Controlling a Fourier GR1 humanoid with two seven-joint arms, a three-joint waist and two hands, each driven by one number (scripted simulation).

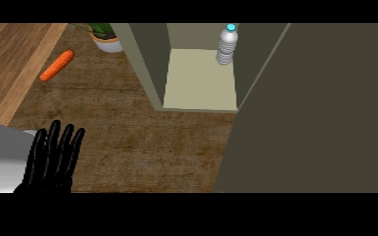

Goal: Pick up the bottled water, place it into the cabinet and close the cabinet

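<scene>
Though at shelf [199, 82] edge, bottle [228, 45] upright.

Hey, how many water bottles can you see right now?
1. The bottle stands upright inside the open cabinet, at the back right of its shelf. The door could hide others behind it.

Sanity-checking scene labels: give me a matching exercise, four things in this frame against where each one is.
Things
1. bottled water
2. carrot
3. potted plant
4. left robot hand

Places
A. standing at the back, just outside the cabinet's left wall
B. upright inside the open cabinet
C. lower left of the view, fingers straight, holding nothing
D. lying on the counter, far left, touching nothing

Pairs: 1-B, 2-D, 3-A, 4-C
</scene>
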